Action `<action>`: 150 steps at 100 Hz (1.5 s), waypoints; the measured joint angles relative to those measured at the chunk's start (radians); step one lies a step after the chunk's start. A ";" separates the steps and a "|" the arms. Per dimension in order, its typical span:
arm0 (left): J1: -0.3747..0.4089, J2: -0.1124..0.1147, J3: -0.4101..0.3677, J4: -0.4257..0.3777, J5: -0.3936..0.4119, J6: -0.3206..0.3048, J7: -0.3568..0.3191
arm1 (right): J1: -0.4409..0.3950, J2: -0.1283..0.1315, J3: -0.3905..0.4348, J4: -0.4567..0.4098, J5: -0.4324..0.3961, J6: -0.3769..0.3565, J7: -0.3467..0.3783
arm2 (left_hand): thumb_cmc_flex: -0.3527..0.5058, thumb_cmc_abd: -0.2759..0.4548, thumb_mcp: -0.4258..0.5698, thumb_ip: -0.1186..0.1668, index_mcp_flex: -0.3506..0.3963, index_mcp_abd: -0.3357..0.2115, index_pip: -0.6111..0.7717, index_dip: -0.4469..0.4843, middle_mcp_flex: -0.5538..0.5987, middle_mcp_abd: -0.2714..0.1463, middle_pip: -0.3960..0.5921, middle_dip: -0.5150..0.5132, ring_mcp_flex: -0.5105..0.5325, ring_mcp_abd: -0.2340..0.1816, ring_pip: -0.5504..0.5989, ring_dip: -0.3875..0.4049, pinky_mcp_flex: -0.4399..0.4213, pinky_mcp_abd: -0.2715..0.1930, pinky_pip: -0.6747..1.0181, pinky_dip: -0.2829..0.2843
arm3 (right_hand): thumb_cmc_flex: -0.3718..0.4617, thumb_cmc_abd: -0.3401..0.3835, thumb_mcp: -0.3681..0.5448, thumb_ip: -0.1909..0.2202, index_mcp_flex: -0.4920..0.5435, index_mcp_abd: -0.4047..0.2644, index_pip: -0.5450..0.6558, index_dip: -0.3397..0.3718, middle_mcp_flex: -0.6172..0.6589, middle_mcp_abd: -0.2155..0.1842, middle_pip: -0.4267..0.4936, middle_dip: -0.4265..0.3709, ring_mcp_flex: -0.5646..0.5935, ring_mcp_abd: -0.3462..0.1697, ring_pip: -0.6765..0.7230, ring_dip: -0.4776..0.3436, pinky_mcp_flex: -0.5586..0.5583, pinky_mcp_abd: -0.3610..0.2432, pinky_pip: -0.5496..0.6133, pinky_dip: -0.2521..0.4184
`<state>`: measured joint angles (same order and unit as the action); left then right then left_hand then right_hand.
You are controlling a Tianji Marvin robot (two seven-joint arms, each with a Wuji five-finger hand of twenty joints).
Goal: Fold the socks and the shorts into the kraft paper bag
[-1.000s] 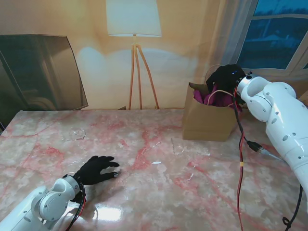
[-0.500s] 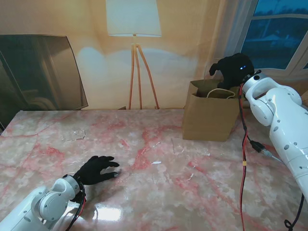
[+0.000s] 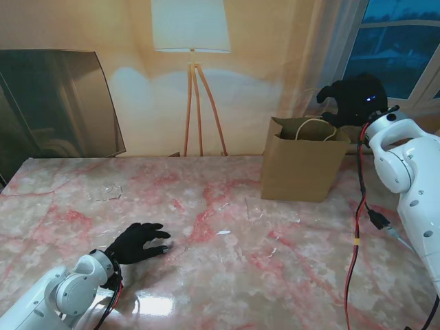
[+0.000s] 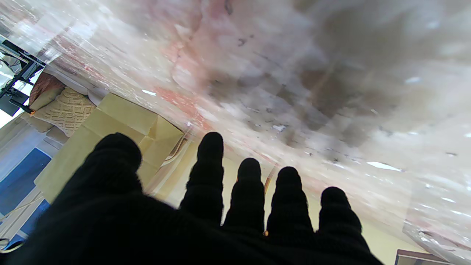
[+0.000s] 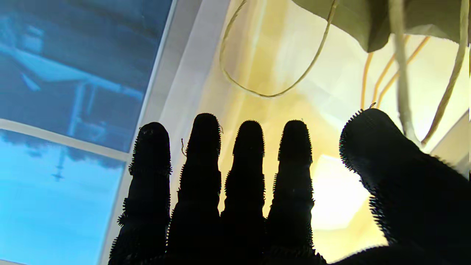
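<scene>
The paper bag (image 3: pixel 301 162) stands upright at the bench's (image 3: pixel 227 227) far right; right hand (image 3: pixel 354 98) hovers just above it, fingers (image 5: pixel 244 162) spread, seemingly empty; left hand (image 3: pixel 138 242) rests flat, fingers apart.

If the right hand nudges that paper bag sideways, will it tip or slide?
The kraft paper bag would probably slide: it stands upright on a broad flat base on the glossy marble table. Its thin walls look likely to dent. The open right hand hovers above it.

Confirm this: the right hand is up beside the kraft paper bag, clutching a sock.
Not quite. The right hand is up beside the kraft paper bag, but it holds nothing. The right wrist view shows its fingers straight and empty.
</scene>
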<state>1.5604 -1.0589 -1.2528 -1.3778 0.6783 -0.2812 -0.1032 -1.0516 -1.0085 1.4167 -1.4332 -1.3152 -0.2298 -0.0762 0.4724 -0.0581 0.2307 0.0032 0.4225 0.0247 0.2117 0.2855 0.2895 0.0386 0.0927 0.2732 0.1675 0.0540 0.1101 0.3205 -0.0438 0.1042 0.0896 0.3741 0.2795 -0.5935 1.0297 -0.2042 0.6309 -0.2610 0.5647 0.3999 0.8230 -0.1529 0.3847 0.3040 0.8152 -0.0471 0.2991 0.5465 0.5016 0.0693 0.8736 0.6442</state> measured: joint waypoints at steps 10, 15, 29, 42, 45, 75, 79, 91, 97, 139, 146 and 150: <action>0.000 0.000 0.000 0.000 0.000 0.000 0.000 | -0.046 -0.005 0.036 -0.035 0.021 0.021 -0.004 | 0.000 0.000 0.000 0.000 0.000 0.013 0.000 0.000 0.000 0.000 0.000 0.000 0.001 0.000 0.000 0.000 0.010 -0.010 0.005 0.000 | -0.027 0.051 -0.025 0.014 -0.024 0.013 -0.025 -0.001 0.000 0.004 -0.009 -0.002 0.000 0.000 -0.001 -0.001 -0.003 0.000 -0.001 0.000; 0.000 0.000 0.000 0.000 0.000 0.000 0.000 | -0.070 -0.008 0.056 -0.053 0.031 0.027 -0.007 | 0.000 0.000 0.000 0.000 -0.001 0.019 0.000 0.000 0.000 0.000 0.000 0.000 0.001 0.000 0.000 0.000 0.015 -0.017 0.011 0.000 | -0.023 0.060 -0.025 0.014 -0.024 0.021 -0.026 -0.001 -0.014 0.011 -0.017 -0.003 0.000 0.003 -0.001 -0.001 -0.004 0.000 -0.001 -0.001; 0.000 0.000 0.000 0.000 0.000 0.000 0.000 | -0.144 -0.021 0.105 -0.120 0.133 0.053 -0.012 | 0.000 0.000 0.000 0.000 -0.002 0.033 -0.021 -0.007 0.000 0.000 0.000 0.000 0.002 0.000 0.000 0.000 0.025 -0.017 0.059 0.000 | -0.065 0.116 -0.065 0.014 -0.053 0.037 -0.041 -0.001 -0.044 0.023 -0.031 -0.015 -0.001 0.012 -0.003 -0.012 -0.016 0.001 -0.002 -0.009; 0.000 0.000 0.000 0.000 0.000 0.000 0.000 | -0.224 -0.040 0.150 -0.192 0.197 0.081 -0.045 | -0.001 0.000 0.000 0.000 -0.003 0.052 -0.027 -0.027 0.000 0.000 0.000 0.000 0.007 0.000 0.000 0.000 0.023 -0.030 0.141 -0.024 | -0.066 0.141 -0.109 0.035 -0.065 0.052 -0.065 -0.001 -0.054 0.033 -0.045 -0.038 -0.028 0.013 -0.030 -0.037 -0.031 0.002 -0.017 -0.015; 0.000 0.000 0.000 0.000 0.000 0.000 0.000 | -0.242 -0.045 0.159 -0.208 0.224 0.084 -0.050 | -0.001 0.000 0.000 0.000 -0.003 0.059 -0.031 -0.029 0.000 0.000 0.000 -0.002 0.007 0.000 0.000 0.000 0.023 -0.038 0.166 -0.044 | -0.065 0.152 -0.121 0.035 -0.065 0.053 -0.074 -0.001 -0.054 0.036 -0.049 -0.041 -0.032 0.013 -0.039 -0.043 -0.039 0.002 -0.028 -0.018; -0.075 -0.014 0.070 0.135 0.001 -0.112 0.125 | -0.425 -0.080 0.232 -0.352 0.394 0.069 -0.076 | -0.026 0.000 0.001 0.001 -0.003 0.089 -0.049 -0.052 0.010 0.005 0.008 -0.014 0.023 -0.001 0.014 -0.012 0.035 -0.096 0.331 -0.106 | -0.127 0.195 -0.233 0.057 -0.112 0.079 -0.108 -0.015 -0.079 0.061 -0.098 -0.092 -0.065 0.017 -0.088 -0.123 -0.068 0.003 -0.103 -0.080; -0.143 -0.032 0.119 0.247 0.006 -0.210 0.221 | -0.450 -0.085 0.239 -0.366 0.429 0.059 -0.083 | -0.034 0.002 0.001 0.001 -0.005 0.106 -0.050 -0.052 0.010 0.019 0.010 -0.015 0.033 -0.005 0.024 -0.013 0.035 -0.098 0.331 -0.106 | -0.138 0.214 -0.253 0.062 -0.113 0.093 -0.113 -0.021 -0.089 0.065 -0.105 -0.100 -0.076 0.023 -0.092 -0.134 -0.075 -0.001 -0.112 -0.094; -0.251 -0.056 0.192 0.405 -0.062 -0.217 0.271 | -0.527 -0.090 0.245 -0.411 0.517 0.045 -0.088 | -0.031 0.016 0.001 0.007 -0.009 0.109 -0.054 -0.053 0.011 0.027 0.011 -0.022 0.034 -0.012 0.032 -0.020 0.036 -0.111 0.342 -0.106 | -0.151 0.244 -0.286 0.077 -0.113 0.115 -0.131 -0.035 -0.098 0.074 -0.126 -0.106 -0.103 0.024 -0.104 -0.160 -0.088 -0.010 -0.143 -0.134; -0.226 -0.059 0.135 0.376 -0.057 -0.175 0.216 | -0.562 -0.094 0.246 -0.424 0.513 0.038 -0.096 | -0.031 0.025 0.001 0.009 -0.005 0.113 -0.054 -0.056 0.011 0.029 0.011 -0.022 0.034 -0.012 0.032 -0.020 0.037 -0.130 0.342 -0.119 | -0.152 0.257 -0.317 0.077 -0.113 0.123 -0.140 -0.042 -0.101 0.074 -0.133 -0.115 -0.103 0.024 -0.104 -0.172 -0.088 -0.021 -0.148 -0.157; -0.219 -0.041 0.168 0.380 -0.030 -0.214 0.290 | -0.696 -0.112 0.172 -0.383 0.538 0.020 -0.199 | -0.031 0.025 -0.010 0.017 -0.004 0.112 -0.062 -0.063 0.011 0.029 0.013 -0.022 0.034 -0.011 0.044 -0.029 0.040 -0.114 0.354 -0.119 | -0.161 0.269 -0.368 0.097 -0.113 0.127 -0.152 -0.052 -0.104 0.085 -0.154 -0.126 -0.114 0.024 -0.105 -0.183 -0.099 -0.021 -0.157 -0.188; -0.218 -0.042 0.166 0.379 -0.021 -0.216 0.294 | -0.704 -0.113 0.157 -0.369 0.542 0.018 -0.199 | -0.031 0.025 -0.010 0.019 -0.004 0.112 -0.062 -0.063 0.011 0.029 0.013 -0.023 0.034 -0.011 0.044 -0.030 0.040 -0.110 0.358 -0.119 | -0.161 0.269 -0.368 0.097 -0.113 0.128 -0.152 -0.052 -0.104 0.085 -0.154 -0.126 -0.114 0.024 -0.105 -0.184 -0.100 -0.021 -0.157 -0.191; -0.216 -0.042 0.163 0.377 -0.017 -0.216 0.296 | -0.707 -0.113 0.149 -0.361 0.543 0.017 -0.199 | -0.031 0.025 -0.011 0.019 -0.004 0.112 -0.062 -0.063 0.011 0.029 0.013 -0.023 0.034 -0.011 0.044 -0.031 0.038 -0.106 0.358 -0.119 | -0.161 0.269 -0.368 0.097 -0.113 0.128 -0.152 -0.052 -0.104 0.085 -0.155 -0.126 -0.114 0.024 -0.105 -0.184 -0.100 -0.021 -0.157 -0.196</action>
<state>1.3445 -1.1011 -1.0898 -1.0004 0.6617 -0.4975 0.1925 -1.7584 -1.1219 1.5654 -1.7938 -0.7718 -0.2125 -0.2755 0.4416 -0.0329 0.2202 0.0224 0.4181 0.1364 0.1495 0.2224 0.3007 0.0673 0.1053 0.2499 0.2014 0.0428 0.1536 0.2893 -0.0061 -0.0020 0.4474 0.2552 0.1187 -0.3242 0.6617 -0.1072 0.5176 -0.1331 0.4128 0.3484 0.7192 -0.0680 0.2300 0.1776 0.7015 -0.0233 0.1941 0.3622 0.4013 0.0480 0.7168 0.4487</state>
